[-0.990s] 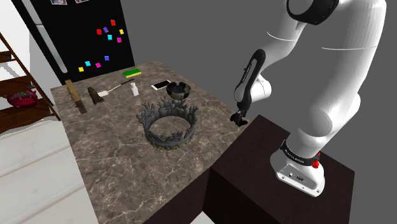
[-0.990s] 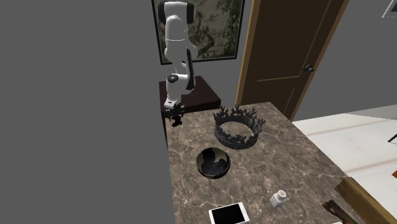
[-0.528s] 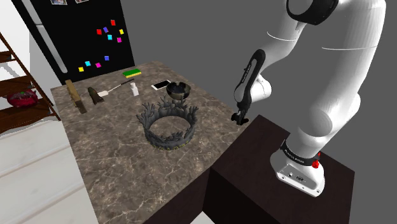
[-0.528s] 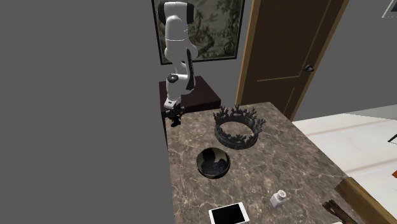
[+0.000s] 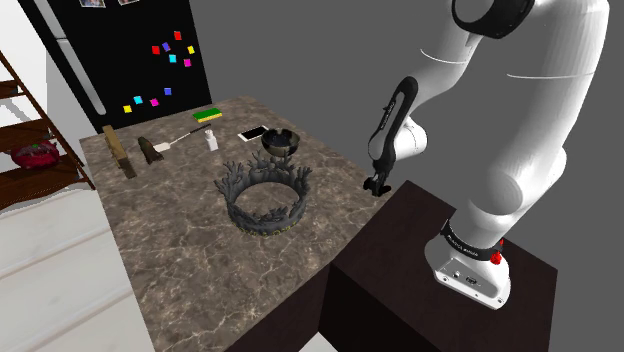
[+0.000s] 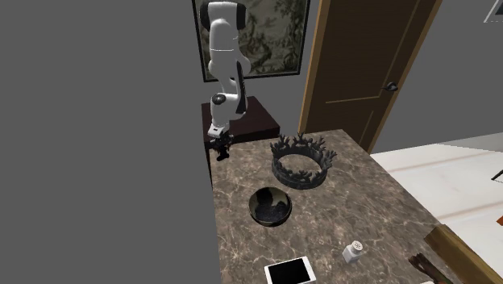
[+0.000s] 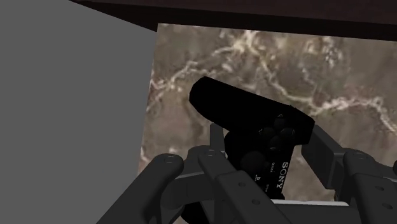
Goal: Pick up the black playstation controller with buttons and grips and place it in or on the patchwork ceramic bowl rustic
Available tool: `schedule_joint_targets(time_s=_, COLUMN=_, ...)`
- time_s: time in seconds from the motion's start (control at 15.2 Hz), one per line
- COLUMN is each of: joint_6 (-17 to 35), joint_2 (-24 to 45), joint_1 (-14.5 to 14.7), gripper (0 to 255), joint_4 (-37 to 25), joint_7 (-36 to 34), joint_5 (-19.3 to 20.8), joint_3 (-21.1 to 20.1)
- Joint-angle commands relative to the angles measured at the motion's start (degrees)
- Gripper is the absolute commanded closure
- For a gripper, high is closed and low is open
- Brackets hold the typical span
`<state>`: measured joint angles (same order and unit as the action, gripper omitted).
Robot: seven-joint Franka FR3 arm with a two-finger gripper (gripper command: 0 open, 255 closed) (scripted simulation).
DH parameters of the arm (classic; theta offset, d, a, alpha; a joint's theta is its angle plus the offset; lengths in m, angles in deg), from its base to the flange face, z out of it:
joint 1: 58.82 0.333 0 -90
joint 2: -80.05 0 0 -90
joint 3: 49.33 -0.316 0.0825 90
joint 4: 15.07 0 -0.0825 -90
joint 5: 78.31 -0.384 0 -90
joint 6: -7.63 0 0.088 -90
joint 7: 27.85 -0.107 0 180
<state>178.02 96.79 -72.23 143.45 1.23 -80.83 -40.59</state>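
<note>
Down at the brown marbled counter's (image 5: 180,250) edge, right beside the dark box stand (image 5: 400,290), the all-black two-finger gripper (image 5: 375,186) hangs low on the white arm. From the wrist view, the fingers (image 7: 324,153) are clamped on a black game controller with buttons and grips (image 7: 248,118), marked SONY, with veined stone behind it. Whether it sits on the counter or just above it, I cannot tell. Well apart along the counter sits the dark round patchwork bowl (image 6: 270,206). Beside the bowl stands a dark spiky crown-shaped ring (image 6: 300,165), and past the bowl lies a white-edged flat phone (image 6: 288,272).
</note>
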Motion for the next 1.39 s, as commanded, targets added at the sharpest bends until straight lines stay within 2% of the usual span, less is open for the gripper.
schedule_joint_targets(time_s=0.0, joint_6=-1.36, joint_2=-1.78, joint_1=0.65, gripper=255, joint_4=0.42, joint_7=-0.34, joint_5=0.62, joint_3=0.87)
schedule_joint_targets(time_s=0.53, joint_6=-9.05, joint_2=-11.27, joint_1=3.12, gripper=255, joint_4=2.13, joint_7=-3.61, joint_5=5.54, joint_3=4.66)
schedule_joint_targets(time_s=1.32, joint_6=-21.86, joint_2=-24.73, joint_1=2.65, gripper=255, joint_4=2.6, joint_7=-6.88, joint_5=10.67, joint_3=5.35)
